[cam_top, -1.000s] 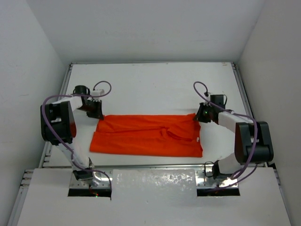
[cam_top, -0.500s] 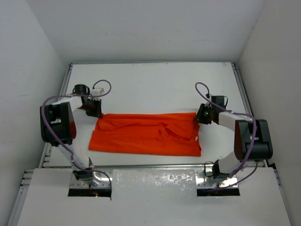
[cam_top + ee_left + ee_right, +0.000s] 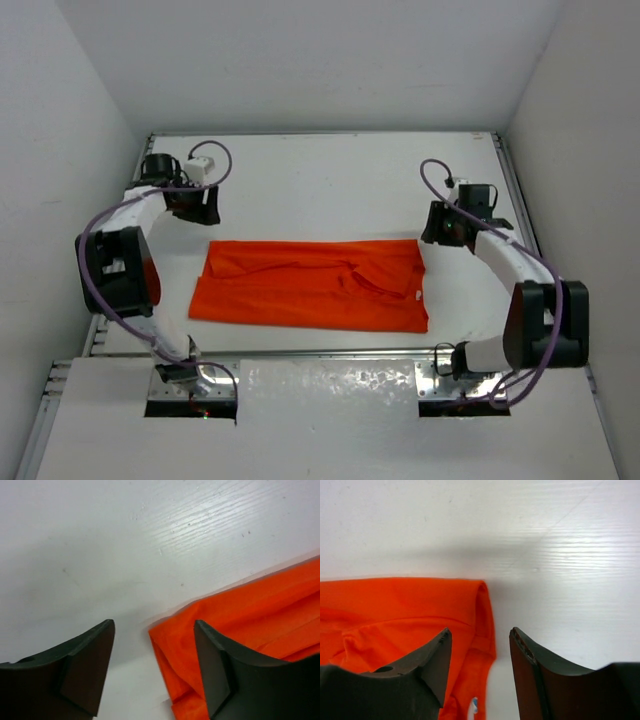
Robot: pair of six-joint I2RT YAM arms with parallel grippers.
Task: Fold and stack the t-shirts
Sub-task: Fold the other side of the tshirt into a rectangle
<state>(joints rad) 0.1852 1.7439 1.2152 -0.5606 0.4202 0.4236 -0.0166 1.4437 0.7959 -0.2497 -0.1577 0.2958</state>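
1. The t-shirt [image 3: 312,285] lies mid-bench as a long orange-red band running from 9 o'clock to 3 o'clock, doubled over, with a neat edge on the far side.
2. Left end effector [image 3: 152,627]: jaws wide apart, nothing between them. The shirt's far-left corner sits just below the gap, untouched.
3. Right end effector [image 3: 480,632]: also open and empty. The far-right corner shows between the fingers, but they are not pinching it.
4. My read on why: with both pairs of jaws clear of the cloth, the 2 far corners are free to lie flat on the bench [image 3: 320,190], so this lengthwise fold looks set down.
5. Left arm pose: it rises from its base at 7 o'clock, elbows out toward 9 o'clock, and its wrist hangs just past the corner at 10 o'clock.
6. Right arm mirrors it: base at 5 o'clock, elbow bulging toward 3 o'clock, wrist near the corner at 2 o'clock.
7. I judge a crosswise fold comes next. The band is too long to stack.
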